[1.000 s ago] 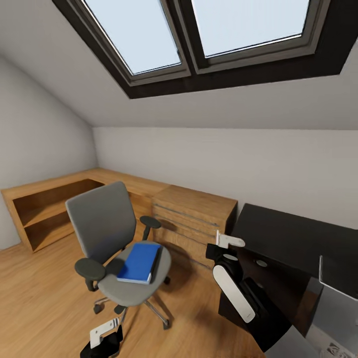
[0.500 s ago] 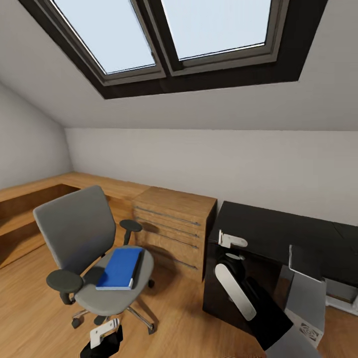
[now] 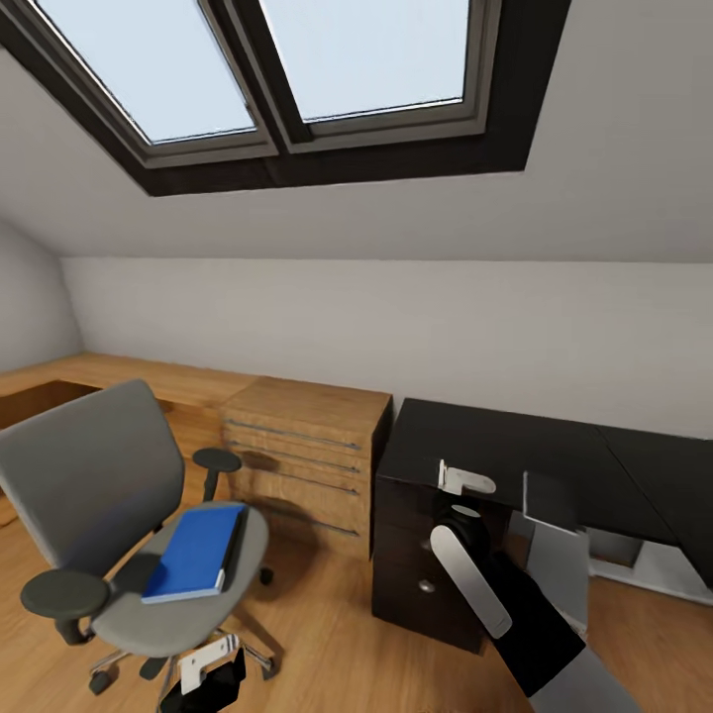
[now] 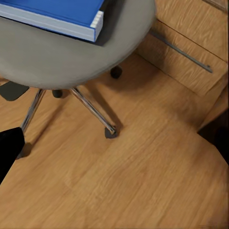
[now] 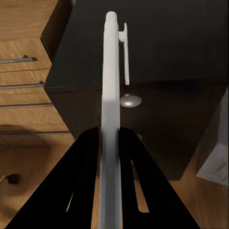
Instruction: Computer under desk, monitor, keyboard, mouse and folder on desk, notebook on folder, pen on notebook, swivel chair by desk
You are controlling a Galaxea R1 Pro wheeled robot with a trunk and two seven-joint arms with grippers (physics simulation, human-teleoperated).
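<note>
The grey swivel chair [image 3: 84, 485] stands on the wood floor at the left, with the blue folder [image 3: 193, 553] lying flat on its seat [image 4: 62, 52]. My left gripper [image 3: 210, 662] hangs low just in front of the chair; a black finger [image 4: 9, 148] shows at each side edge of the picture, so it looks open and empty. The black desk [image 3: 495, 446] stands at the right. The grey-white computer [image 3: 560, 555] stands on the floor under the desk. My right gripper [image 5: 109, 131] is shut on the thin white pen [image 5: 110, 71], held over the desk's near corner.
A light wood cabinet [image 3: 307, 446] with drawers stands between the chair and the desk, joined to a low wooden bench along the wall. The desk's dark drawer front carries a round silver knob [image 5: 130, 100]. Skylights fill the sloped ceiling above.
The whole view has swung to the right: the chair and cabinet slid left in the picture, and more of the desk and the computer came into view. Both arms keep their pose.
</note>
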